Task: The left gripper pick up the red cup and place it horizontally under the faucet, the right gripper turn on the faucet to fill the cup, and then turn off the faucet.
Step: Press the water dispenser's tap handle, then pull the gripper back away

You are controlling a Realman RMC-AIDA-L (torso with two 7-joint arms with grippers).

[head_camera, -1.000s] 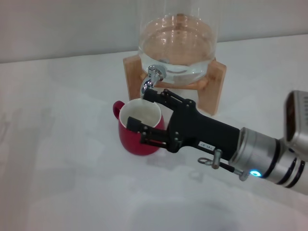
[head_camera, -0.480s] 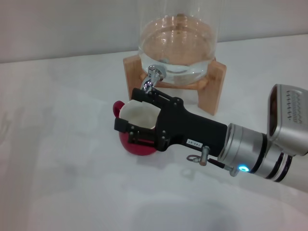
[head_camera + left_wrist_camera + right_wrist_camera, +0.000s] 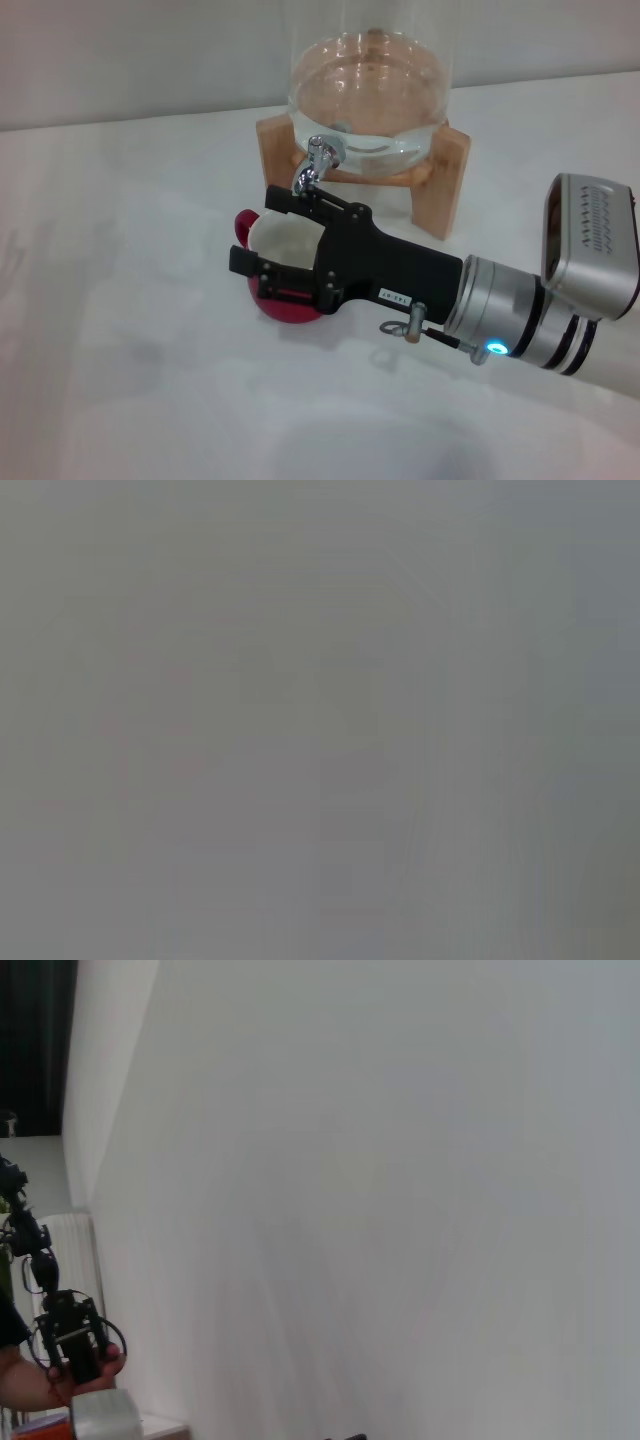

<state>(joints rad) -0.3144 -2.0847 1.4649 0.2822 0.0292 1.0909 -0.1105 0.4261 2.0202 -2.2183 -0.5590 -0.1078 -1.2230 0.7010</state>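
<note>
The red cup (image 3: 287, 308) stands upright on the white table just in front of the faucet (image 3: 314, 166), its handle (image 3: 243, 226) pointing left. My right gripper (image 3: 266, 232) reaches in from the right above the cup and hides part of its white inside. It is open: one finger tip sits right below the faucet's spout, the other lies across the cup's near rim. The faucet sticks out of the glass water jar (image 3: 366, 90) on its wooden stand (image 3: 443, 185). The left gripper shows in no view; the left wrist view is plain grey.
White table (image 3: 130, 330) spreads to the left and front of the cup. The jar and stand block the space behind the faucet. My right arm's silver wrist (image 3: 520, 320) crosses the right front area.
My right gripper has moved left and slightly forward over the cup, covering more of its opening; its upper finger now sits under the faucet's spout. The cup has stayed put.
</note>
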